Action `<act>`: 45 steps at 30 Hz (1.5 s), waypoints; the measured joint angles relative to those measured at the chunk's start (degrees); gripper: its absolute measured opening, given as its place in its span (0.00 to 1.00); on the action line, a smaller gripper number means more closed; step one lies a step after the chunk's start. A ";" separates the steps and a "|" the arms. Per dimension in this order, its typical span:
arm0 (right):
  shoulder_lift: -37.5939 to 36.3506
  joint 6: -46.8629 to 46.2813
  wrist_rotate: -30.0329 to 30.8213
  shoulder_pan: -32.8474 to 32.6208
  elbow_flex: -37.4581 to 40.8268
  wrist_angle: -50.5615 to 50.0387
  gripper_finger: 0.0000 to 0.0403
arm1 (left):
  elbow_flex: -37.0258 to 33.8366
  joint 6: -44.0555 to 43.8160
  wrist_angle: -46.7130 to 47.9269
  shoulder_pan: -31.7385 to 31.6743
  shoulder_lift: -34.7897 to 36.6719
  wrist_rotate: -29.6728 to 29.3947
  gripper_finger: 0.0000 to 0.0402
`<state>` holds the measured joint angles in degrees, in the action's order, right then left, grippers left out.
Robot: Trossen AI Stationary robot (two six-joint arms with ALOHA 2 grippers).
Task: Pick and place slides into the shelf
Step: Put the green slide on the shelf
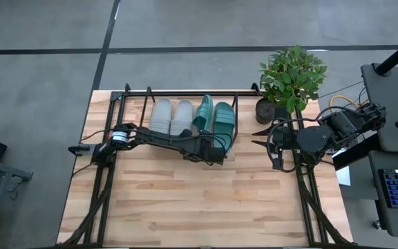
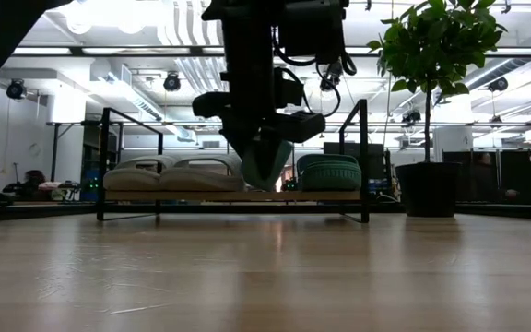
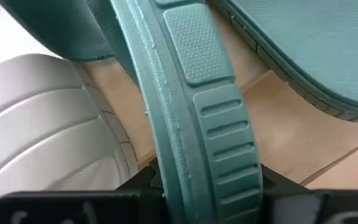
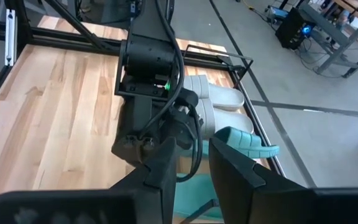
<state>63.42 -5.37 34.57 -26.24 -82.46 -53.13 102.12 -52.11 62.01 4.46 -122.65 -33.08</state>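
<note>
The left jaws [image 1: 216, 151] are clenched on a teal slide [image 1: 204, 113], which they hold tipped on its edge over the shelf [image 1: 137, 93] — the left wrist view shows its ribbed sole rim [image 3: 210, 124] pinched between the dark fingers. In the low view that slide [image 2: 267, 161] hangs tilted above the wood base, between the grey pair and the second teal slide [image 2: 330, 173]. The two light grey slides [image 1: 171, 116] lie flat, side by side, at the left part of the shelf, and the other teal slide [image 1: 224, 119] rests flat at the right part. The right jaws [image 1: 258, 133] hover released, well apart from the shelf, at the right side of the wooden surface [image 1: 206, 200] — near a potted plant [image 1: 290, 76] at the far corner.
</note>
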 joint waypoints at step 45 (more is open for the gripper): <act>-0.02 -0.02 0.00 0.00 0.09 -0.80 0.18 | 1.89 10.85 11.59 -1.17 2.01 11.09 0.71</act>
<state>63.40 -5.39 34.57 -26.24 -82.37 -53.93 104.01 -41.27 73.60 3.29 -120.65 -21.99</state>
